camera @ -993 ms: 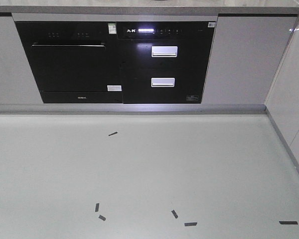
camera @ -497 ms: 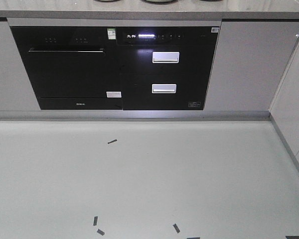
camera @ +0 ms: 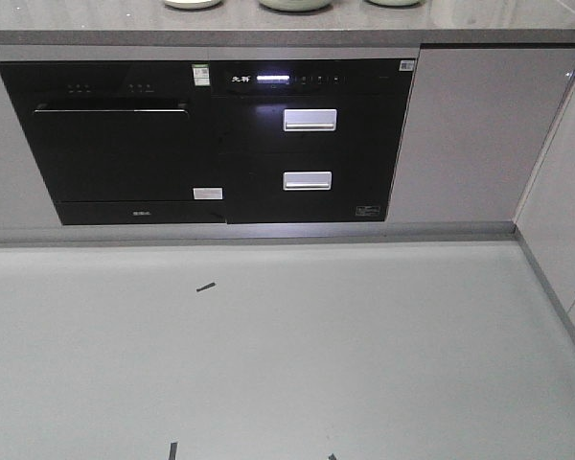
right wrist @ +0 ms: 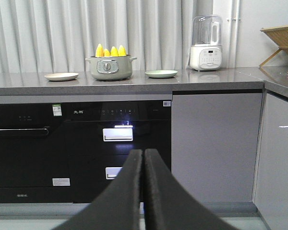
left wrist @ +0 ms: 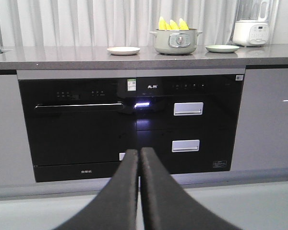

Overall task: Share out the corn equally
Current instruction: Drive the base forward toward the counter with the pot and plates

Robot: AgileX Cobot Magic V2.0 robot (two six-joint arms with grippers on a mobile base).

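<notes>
Tabletop (left wrist: pixel 62 57): grey, well ahead of the robot; the step in hand looks like the approach, best ended square-on, with both arms in reach.
Pot (left wrist: pixel 175 40): grey-green, lidless, standing between two plates.
Plates: cream plate (left wrist: pixel 123 50) one side, green plate (left wrist: pixel 222 48) the other, both bare.
Corn (left wrist: pixel 172 24): yellow cobs upright in the pot, tips up, well beyond and above both end effectors.
Left end effector (left wrist: pixel 139 153): fingers pressed together, holding nothing.
Right end effector (right wrist: pixel 143 153): likewise closed tight and empty.

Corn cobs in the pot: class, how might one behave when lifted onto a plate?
The corn cobs look rigid, probably won't flop. Tapered and rounded, one would likely roll on a shallow plate. Only tips clear the pot, so gripping may slip.
</notes>
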